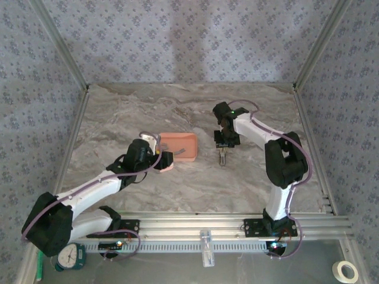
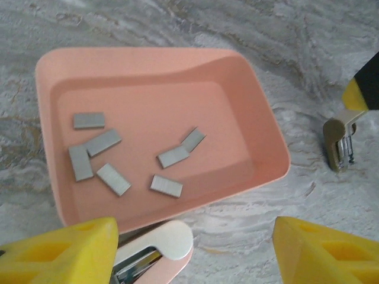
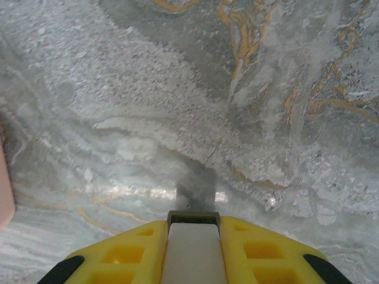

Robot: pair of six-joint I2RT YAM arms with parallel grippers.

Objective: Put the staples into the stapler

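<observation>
**Item 1, left jaws** [image 2: 195,239]: standing wide, gripping nothing. The stapler [image 2: 159,254] lies on the bench [image 2: 296,35] between them, close by the finger at 7 o'clock in the left wrist view. Grey metal shows under its white top.

**Item 2, staples** [image 2: 103,142]: seven loose strips lying flat in the tray [image 2: 148,53], four toward 9 o'clock and three nearer centre. None loaded yet.

**Item 3, right jaws** [image 3: 192,231]: closed on a pale piece [image 2: 339,142] with a metal end (what it is I cannot tell). They sit at 3 o'clock of the tray, low over the bench.

**Risks, by my judgement:**
- The strips are thin and flat, so a pinch may skate off or lift two at once.
- A hard squeeze could snap a strip.
- The stapler is loose, so a nudge from the near finger could swing it away.
- The tray wall may foul a low approach.
</observation>
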